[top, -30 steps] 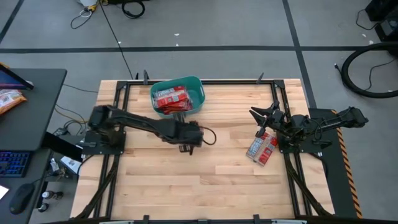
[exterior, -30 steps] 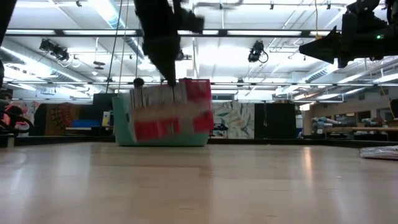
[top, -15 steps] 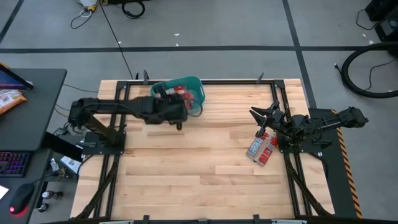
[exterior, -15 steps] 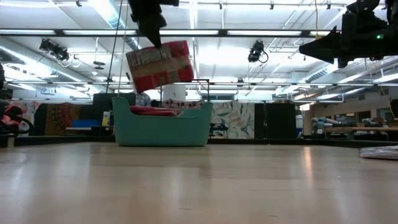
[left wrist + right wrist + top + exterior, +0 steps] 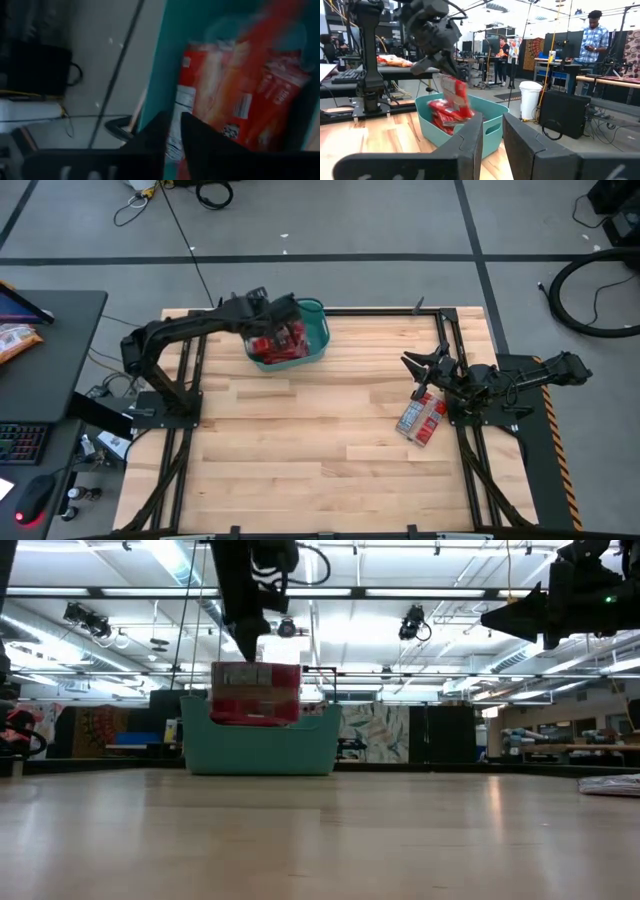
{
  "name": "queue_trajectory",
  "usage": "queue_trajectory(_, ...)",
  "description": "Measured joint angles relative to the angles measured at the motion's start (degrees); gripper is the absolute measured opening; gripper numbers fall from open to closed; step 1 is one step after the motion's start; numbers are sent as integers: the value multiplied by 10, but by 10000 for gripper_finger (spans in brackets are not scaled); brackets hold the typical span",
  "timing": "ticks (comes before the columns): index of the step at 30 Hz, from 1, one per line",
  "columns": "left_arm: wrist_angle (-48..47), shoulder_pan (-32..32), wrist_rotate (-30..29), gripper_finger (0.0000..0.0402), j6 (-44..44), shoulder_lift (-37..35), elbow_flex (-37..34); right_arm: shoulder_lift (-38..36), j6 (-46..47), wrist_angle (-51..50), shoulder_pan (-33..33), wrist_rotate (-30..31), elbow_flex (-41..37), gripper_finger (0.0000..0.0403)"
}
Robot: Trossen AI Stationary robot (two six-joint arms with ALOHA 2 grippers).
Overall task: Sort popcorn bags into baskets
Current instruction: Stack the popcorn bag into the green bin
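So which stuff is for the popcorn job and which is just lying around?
For the job:
- popcorn bag dropping from the left pincer
- teal basket with bags inside
- popcorn bag by the right arm

Just lying around:
- orange snack bag on the side desk
- white bin

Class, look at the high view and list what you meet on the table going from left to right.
Left gripper over the tub's left rim → teal tub holding red popcorn bags → popcorn bag lying on the wood → right gripper just above it, its arm reaching off to the right.
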Motion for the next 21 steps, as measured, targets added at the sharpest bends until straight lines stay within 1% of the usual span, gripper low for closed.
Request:
queue_trajectory(3, -10, 0, 33, 102, -20, 2, 0, 0, 0, 0, 0, 0, 0, 80)
queue_trajectory(5, 2, -14, 53, 124, -25, 2, 0, 0, 0, -1, 0, 0, 0, 80)
queue_trajectory(7, 13, -35, 58, 138, -23, 3, 0, 1, 0, -1, 0, 0, 0, 80)
queue_trajectory(12, 43, -79, 58, 142, -24, 2, 0, 1, 0, 0, 0, 0, 0, 80)
queue_trajectory(18, 49, -109, 56, 141, -25, 3, 0, 1, 0, -1, 0, -1, 0, 80)
queue_trajectory(21, 77, -125, 55, 141, -27, -1, -30, 1, 0, -1, 0, -1, 0, 80)
